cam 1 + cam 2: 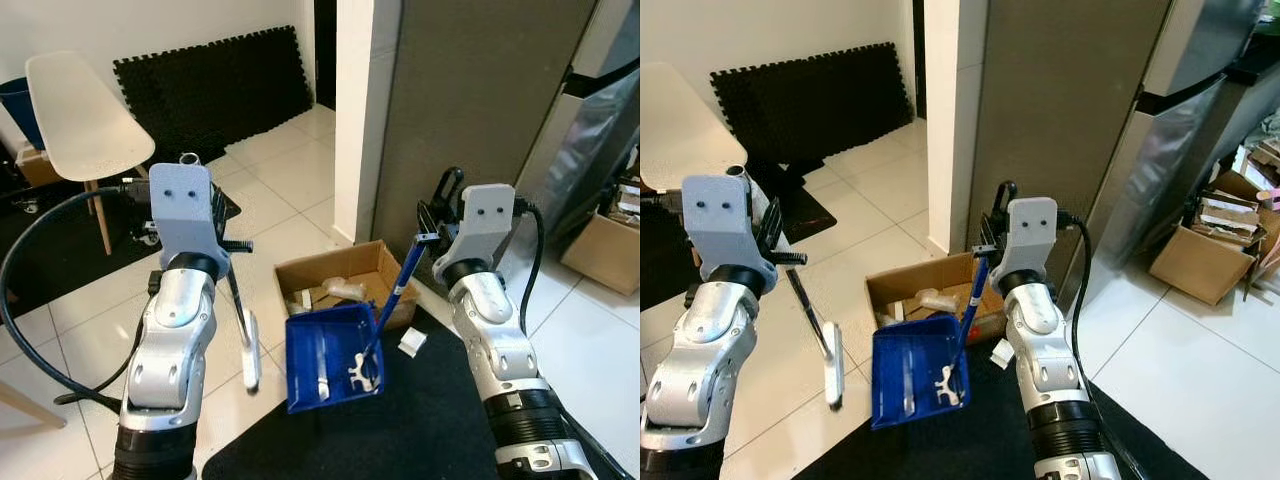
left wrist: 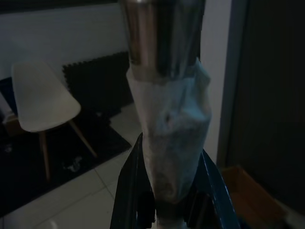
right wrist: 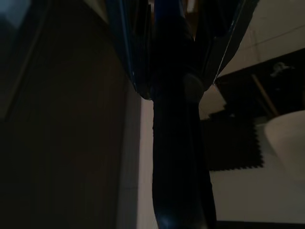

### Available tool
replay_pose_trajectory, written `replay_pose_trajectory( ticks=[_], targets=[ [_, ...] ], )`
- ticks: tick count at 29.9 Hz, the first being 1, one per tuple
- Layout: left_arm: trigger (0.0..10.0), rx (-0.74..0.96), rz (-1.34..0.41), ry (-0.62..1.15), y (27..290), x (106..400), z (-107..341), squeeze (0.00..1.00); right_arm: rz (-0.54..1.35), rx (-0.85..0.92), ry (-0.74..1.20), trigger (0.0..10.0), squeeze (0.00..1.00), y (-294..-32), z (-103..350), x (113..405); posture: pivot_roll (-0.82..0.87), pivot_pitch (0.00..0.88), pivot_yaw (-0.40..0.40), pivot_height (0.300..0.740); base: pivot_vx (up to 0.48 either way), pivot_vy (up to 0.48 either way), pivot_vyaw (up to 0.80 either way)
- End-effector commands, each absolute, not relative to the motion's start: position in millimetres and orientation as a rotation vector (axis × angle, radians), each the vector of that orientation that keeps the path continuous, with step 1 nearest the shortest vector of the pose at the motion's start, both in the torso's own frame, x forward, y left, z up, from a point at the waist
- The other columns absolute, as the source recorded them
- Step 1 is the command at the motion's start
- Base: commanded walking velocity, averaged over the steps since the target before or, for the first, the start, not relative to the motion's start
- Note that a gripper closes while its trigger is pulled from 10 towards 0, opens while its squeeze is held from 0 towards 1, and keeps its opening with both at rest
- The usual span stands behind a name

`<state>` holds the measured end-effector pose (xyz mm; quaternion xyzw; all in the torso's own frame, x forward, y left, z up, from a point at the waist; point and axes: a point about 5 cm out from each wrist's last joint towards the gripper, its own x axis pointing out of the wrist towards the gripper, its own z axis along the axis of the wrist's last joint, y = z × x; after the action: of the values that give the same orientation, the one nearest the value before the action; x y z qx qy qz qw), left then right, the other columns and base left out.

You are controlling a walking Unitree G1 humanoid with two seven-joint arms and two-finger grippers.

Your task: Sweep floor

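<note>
My left gripper (image 1: 226, 246) is shut on a silver broom handle (image 2: 164, 43) wrapped in white tape. The handle slants down to a white brush head (image 1: 250, 362) just above the tiled floor. My right gripper (image 1: 432, 228) is shut on the blue dustpan handle (image 1: 400, 290), also seen as a dark shaft (image 3: 178, 157). The blue dustpan (image 1: 325, 350) hangs tilted beside an open cardboard box (image 1: 385, 262) holding paper scraps. A white fitting at the foot of the handle shows in the pan. A white scrap (image 1: 412, 342) rests on the black mat (image 1: 420, 430).
A white pillar (image 1: 365, 110) and a grey cabinet (image 1: 470, 100) stand behind the box. To the left are a white chair (image 1: 85, 120), black foam mats (image 1: 215, 85) against the wall and a blue bin (image 1: 18, 105). Another cardboard box (image 1: 605, 250) sits at the right.
</note>
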<state>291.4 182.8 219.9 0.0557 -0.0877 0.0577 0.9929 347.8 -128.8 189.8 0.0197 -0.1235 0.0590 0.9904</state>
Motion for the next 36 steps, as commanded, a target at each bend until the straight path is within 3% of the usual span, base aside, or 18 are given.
replay_pose_trajectory(
  ticks=[1,7,14,24,36],
  targets=[
    [10.0,0.099,0.104,-0.106,178,285,200,0.00,0.108,0.047,-0.290,10.0,0.00,-129,199,348,0.09,0.035,-0.001,0.740,0.000,0.000,0.00],
    [10.0,0.084,0.088,-0.002,169,265,161,0.00,0.072,0.063,-0.320,10.0,0.00,-129,201,354,0.09,0.042,-0.007,0.740,0.000,0.000,0.00],
    [10.0,0.131,0.061,0.137,165,249,115,0.00,0.039,0.084,-0.223,10.0,0.00,-124,203,374,0.11,0.045,-0.020,0.740,0.000,0.000,0.00],
    [10.0,0.144,0.037,0.155,154,247,105,0.00,-0.045,0.090,-0.358,10.0,0.00,-141,250,387,0.11,0.045,-0.027,0.740,0.000,0.000,0.00],
    [10.0,0.145,0.023,0.133,151,250,108,0.00,-0.098,0.132,-0.435,10.0,0.00,-145,274,385,0.11,0.051,-0.024,0.740,0.000,0.000,0.00]
  ],
)
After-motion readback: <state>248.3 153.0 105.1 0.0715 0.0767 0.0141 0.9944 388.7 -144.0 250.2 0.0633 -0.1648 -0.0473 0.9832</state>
